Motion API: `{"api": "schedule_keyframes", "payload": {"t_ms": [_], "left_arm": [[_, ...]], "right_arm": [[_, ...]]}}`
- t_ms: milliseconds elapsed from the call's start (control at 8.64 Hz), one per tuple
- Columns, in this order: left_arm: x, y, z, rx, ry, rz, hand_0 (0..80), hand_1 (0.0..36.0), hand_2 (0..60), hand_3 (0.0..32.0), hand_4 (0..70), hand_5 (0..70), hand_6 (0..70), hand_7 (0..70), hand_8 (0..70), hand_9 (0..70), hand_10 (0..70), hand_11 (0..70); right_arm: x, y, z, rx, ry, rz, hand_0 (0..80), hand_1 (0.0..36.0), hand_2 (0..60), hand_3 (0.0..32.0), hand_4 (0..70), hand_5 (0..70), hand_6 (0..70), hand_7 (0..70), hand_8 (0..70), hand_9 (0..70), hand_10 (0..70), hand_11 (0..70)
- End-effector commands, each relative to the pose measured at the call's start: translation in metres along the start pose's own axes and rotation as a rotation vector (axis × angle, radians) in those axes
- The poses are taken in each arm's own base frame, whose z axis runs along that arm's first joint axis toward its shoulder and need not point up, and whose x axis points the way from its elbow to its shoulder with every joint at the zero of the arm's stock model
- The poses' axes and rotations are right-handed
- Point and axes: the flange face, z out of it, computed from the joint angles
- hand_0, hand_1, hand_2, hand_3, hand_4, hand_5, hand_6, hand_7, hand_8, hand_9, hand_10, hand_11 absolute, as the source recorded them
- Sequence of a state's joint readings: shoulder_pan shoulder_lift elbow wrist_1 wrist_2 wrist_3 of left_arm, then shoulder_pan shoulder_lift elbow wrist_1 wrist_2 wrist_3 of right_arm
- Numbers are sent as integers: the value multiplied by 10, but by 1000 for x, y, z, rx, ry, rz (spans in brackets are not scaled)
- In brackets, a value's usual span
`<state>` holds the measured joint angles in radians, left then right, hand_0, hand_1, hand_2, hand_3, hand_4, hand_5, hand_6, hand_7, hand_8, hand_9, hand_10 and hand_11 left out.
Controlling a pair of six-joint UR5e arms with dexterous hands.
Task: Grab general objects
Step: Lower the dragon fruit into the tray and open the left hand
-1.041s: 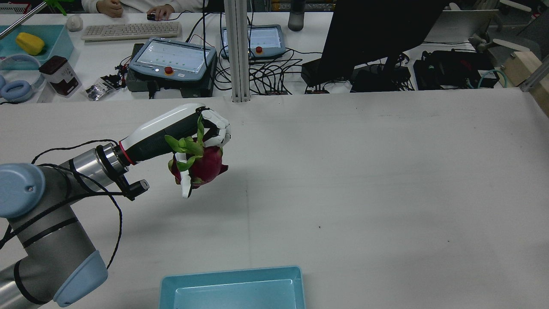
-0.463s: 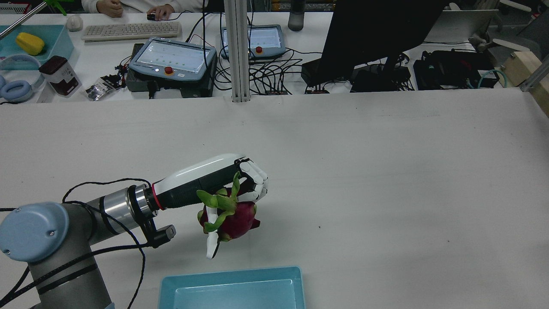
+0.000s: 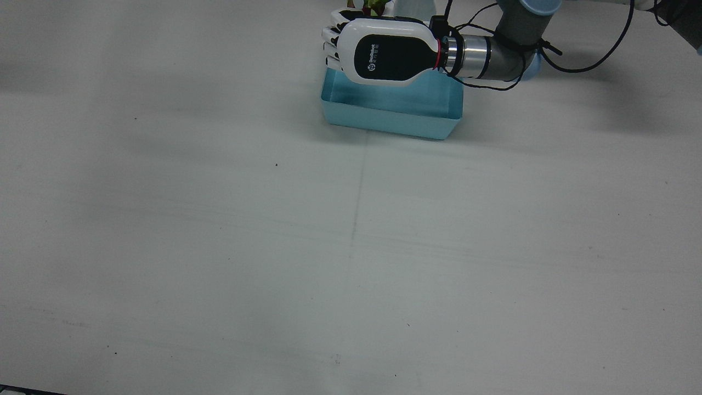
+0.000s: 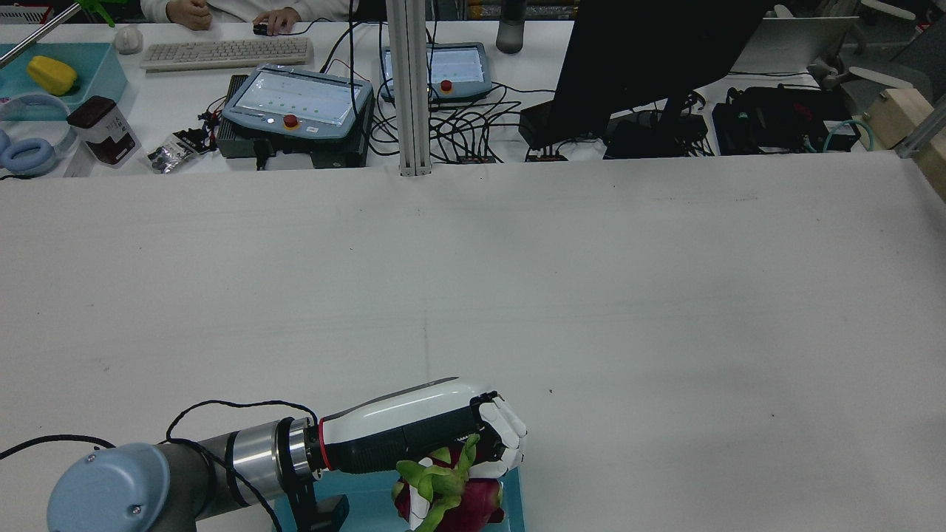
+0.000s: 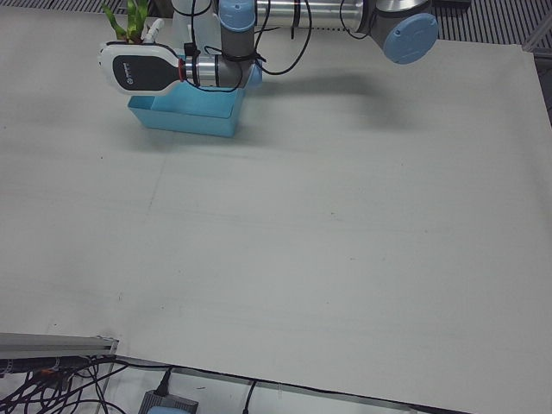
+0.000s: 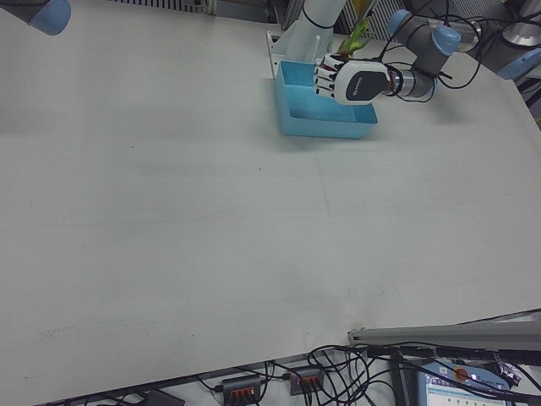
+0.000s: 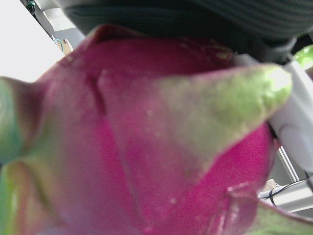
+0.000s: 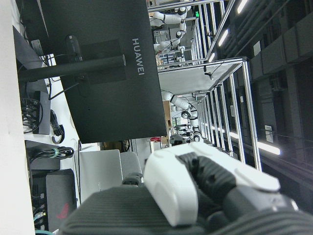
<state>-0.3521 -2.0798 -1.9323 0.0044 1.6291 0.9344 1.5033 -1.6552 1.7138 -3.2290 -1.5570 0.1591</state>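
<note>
While the left hand (image 4: 443,436) hangs over the light blue tray (image 3: 392,118), its fingers (image 4: 510,436) are curled tight around a dragon fruit (image 4: 462,502), so the fruit is up in the air above the tray and not resting in it. From the rear view you can see the magenta body and the green scales poking out below the palm, right over the tray's far corner. The front view mostly shows the back of the hand, white shell with a black panel, with just a bit of green leaf tips peeking behind it at the top edge. The left hand's own camera is basically filled with pink skin and one green-tipped scale, that's how close the fruit sits to the palm. The tray sits at the robot's edge of the white surface (image 3: 351,247), and everything on the operators' side of the tray is just bare surface. Beyond the surface, far from the tray, there's a desk with two teach pendants (image 4: 299,103), a keyboard (image 4: 225,53), a tangle of cables and a dark monitor (image 4: 650,52), plus a person's hands (image 4: 273,18) by the keyboard. Right hand: only part of its white and black body shows in its own camera, aimed at the monitor, and I can't tell how its fingers are set.
</note>
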Motion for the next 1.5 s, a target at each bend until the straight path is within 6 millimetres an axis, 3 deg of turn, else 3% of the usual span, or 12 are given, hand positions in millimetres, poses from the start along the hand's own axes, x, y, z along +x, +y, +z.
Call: {"api": "schedule_keyframes", "payload": {"t_ms": [0, 116, 231, 347, 463, 579, 1273, 1388], "left_arm": [[-29, 28, 5, -28, -41, -35, 443, 0, 204, 0, 604, 700, 700, 700, 654, 700, 634, 700], [-29, 29, 5, -28, -41, -36, 438, 0, 132, 0, 515, 700, 700, 700, 552, 700, 493, 687], [-30, 28, 5, -28, -41, -36, 409, 0, 35, 0, 319, 700, 554, 521, 344, 401, 246, 349], [-31, 28, 3, -29, -45, -37, 398, 4, 0, 0, 65, 700, 278, 202, 118, 74, 74, 108], [-32, 30, 3, -37, -51, -38, 439, 35, 0, 0, 19, 700, 233, 180, 68, 37, 32, 53], [-33, 30, 2, -40, -56, -38, 462, 62, 0, 0, 20, 700, 207, 185, 43, 34, 23, 42], [-32, 22, -1, -20, -72, -33, 467, 79, 0, 0, 0, 700, 171, 180, 24, 21, 14, 32], [-32, 18, -3, -8, -81, -33, 465, 67, 0, 0, 0, 700, 167, 178, 27, 21, 3, 14]], "right_arm": [[0, 0, 0, 0, 0, 0, 0, 0, 0, 0, 0, 0, 0, 0, 0, 0, 0, 0], [0, 0, 0, 0, 0, -1, 0, 0, 0, 0, 0, 0, 0, 0, 0, 0, 0, 0], [0, 0, 0, 0, 0, -1, 0, 0, 0, 0, 0, 0, 0, 0, 0, 0, 0, 0], [0, 0, 0, 0, 0, 0, 0, 0, 0, 0, 0, 0, 0, 0, 0, 0, 0, 0], [0, 0, 0, 0, 0, 0, 0, 0, 0, 0, 0, 0, 0, 0, 0, 0, 0, 0], [0, 0, 0, 0, 0, 0, 0, 0, 0, 0, 0, 0, 0, 0, 0, 0, 0, 0], [0, 0, 0, 0, 0, -1, 0, 0, 0, 0, 0, 0, 0, 0, 0, 0, 0, 0], [0, 0, 0, 0, 0, -1, 0, 0, 0, 0, 0, 0, 0, 0, 0, 0, 0, 0]]}}
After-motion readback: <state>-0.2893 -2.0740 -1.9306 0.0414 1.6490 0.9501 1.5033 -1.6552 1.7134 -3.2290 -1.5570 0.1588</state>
